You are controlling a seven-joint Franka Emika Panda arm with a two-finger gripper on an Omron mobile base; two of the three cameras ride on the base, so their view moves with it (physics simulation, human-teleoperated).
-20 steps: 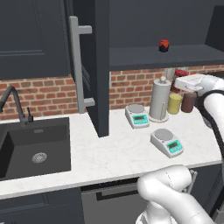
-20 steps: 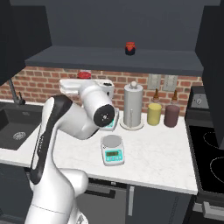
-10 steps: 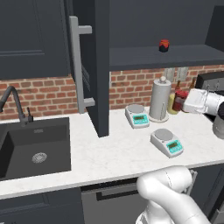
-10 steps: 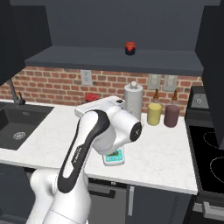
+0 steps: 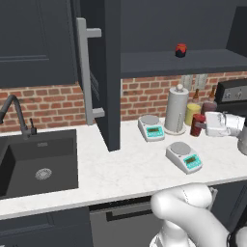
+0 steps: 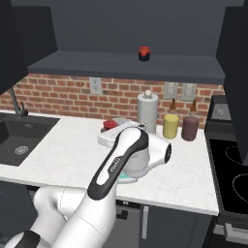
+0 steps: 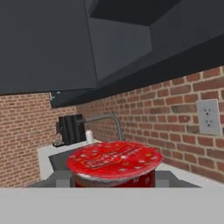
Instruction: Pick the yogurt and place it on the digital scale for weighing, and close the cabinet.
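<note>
The end effector (image 5: 203, 124) holds the yogurt (image 5: 197, 124) tight in the air above the bench (image 5: 120, 169), near the digital scale (image 5: 184, 157), so it must be set down there, and the cabinet (image 5: 103, 72) door is open.

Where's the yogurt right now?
In the left base view the yogurt is at the right, held above the counter in the gripper, just right of the paper towel roll and beyond the diagonal digital scale.
</note>
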